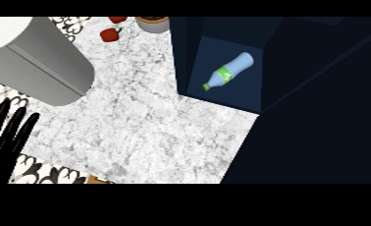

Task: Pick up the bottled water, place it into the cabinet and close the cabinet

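Note:
The water bottle (230, 71), pale blue with a green label and green cap, lies on its side inside the dark blue cabinet (217, 97), cap toward the lower left. The cabinet stands open toward me, and its door (311, 117) fills the right side as a dark panel. My left hand (16, 131) shows at the left edge, black fingers straight and pointing up, far from the bottle. My right hand does not appear anywhere.
A grey canister stands at the upper left. On the marble counter (138, 117) at the back sit two red fruits (110, 34) and a grey pot (153, 23). A patterned edge runs along the counter's lower left.

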